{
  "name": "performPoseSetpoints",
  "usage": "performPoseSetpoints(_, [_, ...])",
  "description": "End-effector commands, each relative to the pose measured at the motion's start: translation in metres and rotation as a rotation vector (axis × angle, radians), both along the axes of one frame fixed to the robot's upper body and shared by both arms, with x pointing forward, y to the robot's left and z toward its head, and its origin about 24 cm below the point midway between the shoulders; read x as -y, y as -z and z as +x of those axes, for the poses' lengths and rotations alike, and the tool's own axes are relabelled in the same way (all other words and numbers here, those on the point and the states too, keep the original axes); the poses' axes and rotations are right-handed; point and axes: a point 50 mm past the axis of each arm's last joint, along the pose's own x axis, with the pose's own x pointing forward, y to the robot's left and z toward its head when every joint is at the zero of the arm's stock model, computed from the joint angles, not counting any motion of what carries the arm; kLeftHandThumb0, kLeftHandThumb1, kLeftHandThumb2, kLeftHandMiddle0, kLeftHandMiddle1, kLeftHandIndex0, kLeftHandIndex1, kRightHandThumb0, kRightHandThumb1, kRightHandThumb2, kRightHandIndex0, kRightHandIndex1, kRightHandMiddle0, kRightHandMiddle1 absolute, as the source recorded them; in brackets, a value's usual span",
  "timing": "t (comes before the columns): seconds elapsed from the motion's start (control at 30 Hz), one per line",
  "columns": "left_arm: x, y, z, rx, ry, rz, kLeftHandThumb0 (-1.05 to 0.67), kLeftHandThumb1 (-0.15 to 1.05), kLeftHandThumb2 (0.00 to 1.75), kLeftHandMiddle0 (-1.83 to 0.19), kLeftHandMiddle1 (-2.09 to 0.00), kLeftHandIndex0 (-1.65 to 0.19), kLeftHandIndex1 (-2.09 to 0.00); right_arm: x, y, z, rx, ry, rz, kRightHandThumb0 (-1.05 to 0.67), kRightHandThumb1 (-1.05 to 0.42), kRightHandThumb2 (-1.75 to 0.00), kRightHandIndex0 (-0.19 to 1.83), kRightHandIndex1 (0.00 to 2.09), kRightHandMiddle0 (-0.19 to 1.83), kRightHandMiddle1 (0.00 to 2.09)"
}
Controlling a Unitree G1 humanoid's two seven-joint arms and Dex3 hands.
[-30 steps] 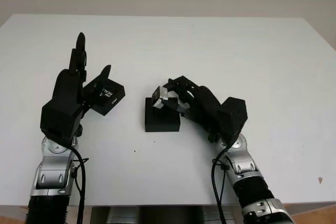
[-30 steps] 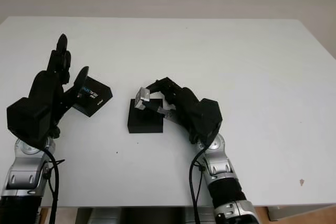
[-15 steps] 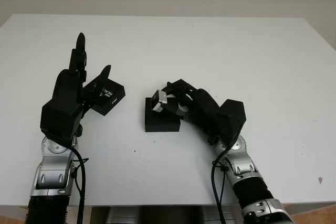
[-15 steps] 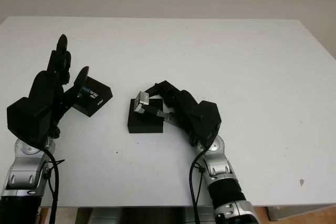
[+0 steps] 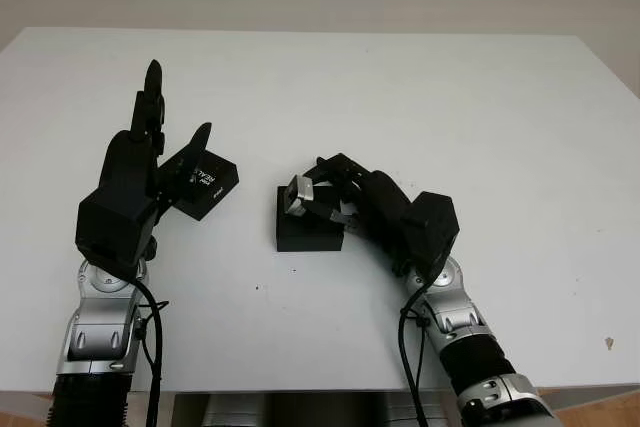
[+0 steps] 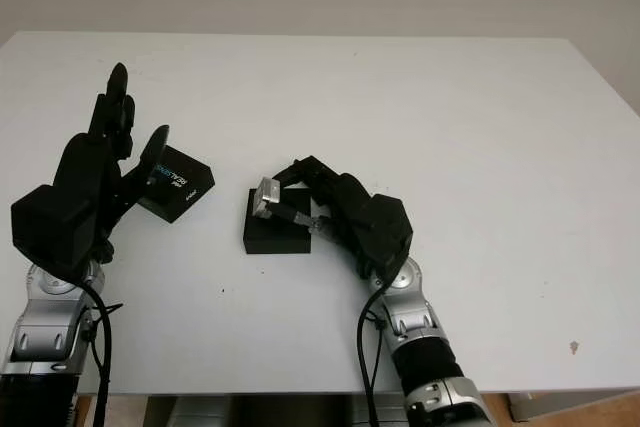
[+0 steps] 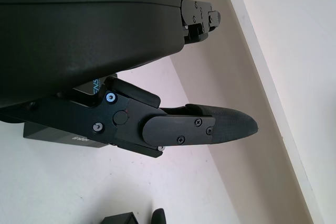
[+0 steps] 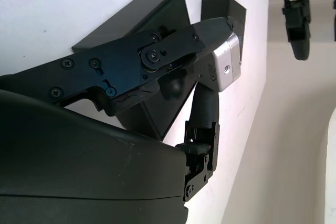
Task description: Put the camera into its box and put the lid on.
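With the right hand (image 5: pixel 335 202) clamped on the camera (image 5: pixel 299 193) above the box (image 5: pixel 308 220), it should level the camera before lowering, while the left hand (image 5: pixel 150 162), at 9 o'clock of the box, is open and empty.

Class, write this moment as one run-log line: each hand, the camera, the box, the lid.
right hand: shut on camera, over box | left hand: open, empty | lid: on table | box: open on table
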Motion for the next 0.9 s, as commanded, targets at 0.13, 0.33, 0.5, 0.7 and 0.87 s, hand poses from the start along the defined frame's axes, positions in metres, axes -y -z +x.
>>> performPoseSetpoints(0.13, [0.001, -0.003, -0.002, 0.014, 0.003, 0.005, -0.72, 1.05, 0.4, 0.04, -0.05, 0.08, -0.05, -0.002, 0.007, -0.002, 0.029, -0.014, -0.063, -0.46, -1.05, -0.12, 0.13, 0.05, 0.36, 1.88])
performPoseSetpoints(0.33, [0.0, -0.003, -0.002, 0.014, 0.003, 0.001, -0.72, 1.05, 0.4, 0.05, -0.05, 0.08, -0.05, -0.003, 0.008, -0.003, 0.078, -0.01, -0.121, -0.43, -1.05, -0.09, 0.13, 0.05, 0.36, 1.85])
performPoseSetpoints(0.5, [0.001, -0.003, -0.002, 0.01, 0.003, 0.01, -0.72, 1.05, 0.4, 0.04, -0.05, 0.08, -0.05, -0.003, 0.008, -0.004, 0.119, -0.012, -0.182, -0.43, -1.05, -0.09, 0.14, 0.05, 0.36, 1.83])
performPoseSetpoints(0.7, [0.0, -0.003, -0.002, 0.01, 0.001, 0.008, -0.72, 1.05, 0.4, 0.04, -0.06, 0.07, -0.06, 0.002, 0.003, -0.005, 0.176, -0.003, -0.25, -0.54, -0.99, -0.05, 0.06, 0.03, 0.1, 1.55])
performPoseSetpoints(0.87, [-0.001, -0.003, -0.002, 0.012, 0.004, 0.013, -0.71, 1.05, 0.4, 0.04, -0.05, 0.07, -0.06, 0.008, -0.007, -0.006, 0.244, 0.006, -0.304, -0.72, -0.93, -0.05, -0.17, 0.01, 0.02, 0.52])
